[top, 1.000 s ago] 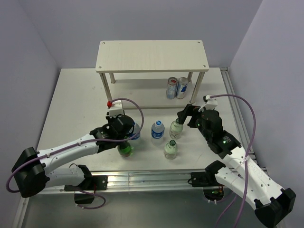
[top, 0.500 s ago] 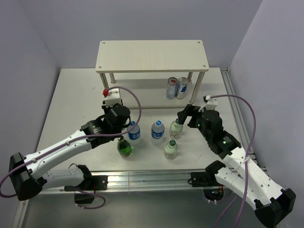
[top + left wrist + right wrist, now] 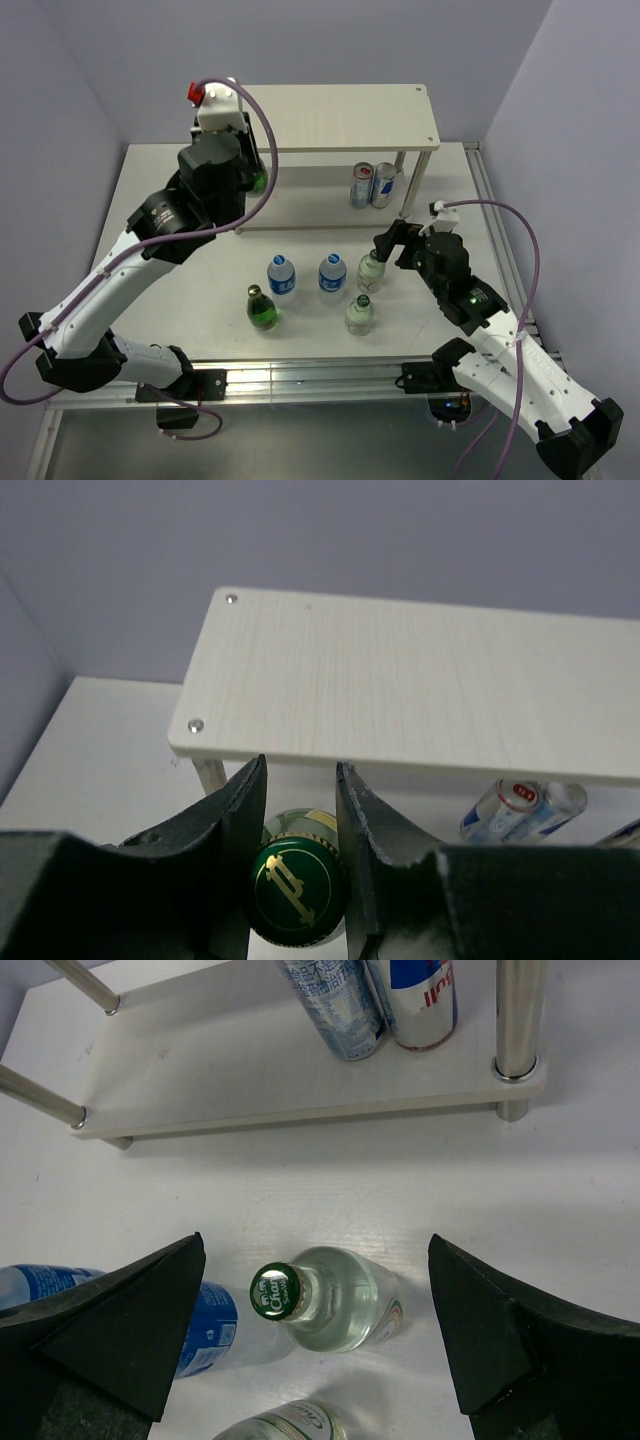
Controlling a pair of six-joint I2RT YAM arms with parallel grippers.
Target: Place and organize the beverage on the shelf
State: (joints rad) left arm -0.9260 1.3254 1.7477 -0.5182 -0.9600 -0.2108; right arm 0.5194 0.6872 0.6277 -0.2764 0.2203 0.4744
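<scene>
The shelf [image 3: 320, 115] stands at the back of the table, with two cans [image 3: 373, 185] on its lower board. My left gripper [image 3: 250, 168] is raised in front of the shelf's left end. It is shut on a glass bottle with a green gold-marked cap [image 3: 296, 890], and the shelf's top board [image 3: 420, 680] lies just ahead. My right gripper [image 3: 316, 1260] is open wide, its fingers short of and above a clear bottle with a green cap [image 3: 340, 1305]. That bottle stands on the table [image 3: 371, 270].
On the table stand a green bottle [image 3: 263, 310], two blue-labelled water bottles [image 3: 282, 275] [image 3: 332, 272] and another clear bottle [image 3: 359, 314]. The lower board [image 3: 250, 1080] and a silver leg [image 3: 515, 1020] are just beyond the right gripper.
My left arm has lifted the green-capped bottle from the bottle group and carried it up and back to the shelf's left end. The right arm has not moved.
</scene>
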